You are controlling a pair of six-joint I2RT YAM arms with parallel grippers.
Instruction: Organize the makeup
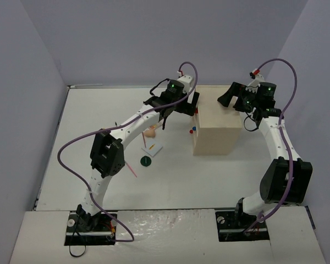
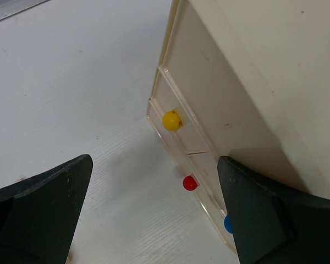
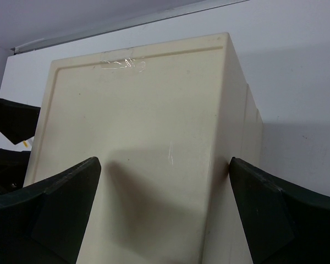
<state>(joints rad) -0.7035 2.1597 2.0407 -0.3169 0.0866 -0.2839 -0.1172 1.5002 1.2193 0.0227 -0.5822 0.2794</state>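
The makeup lies on the white table left of the drawer box: a dark green disc point(image 1: 146, 161), a white card point(image 1: 152, 147), a thin pink pencil point(image 1: 133, 169) and a beige sponge point(image 1: 149, 132). My left gripper point(image 1: 181, 111) point(image 2: 154, 220) is open and empty, held in front of the box's drawer face near the yellow knob point(image 2: 171, 120). My right gripper point(image 1: 236, 102) point(image 3: 165, 214) is open and empty, with its jaws spread over the box's top at its far right corner. No palettes or black tube show.
The beige drawer box point(image 1: 214, 126) point(image 3: 137, 154) stands at the table's centre right, its drawers shut. The red knob point(image 2: 190, 183) and blue knob point(image 2: 227, 224) sit below the yellow one. Grey walls close in the table on three sides.
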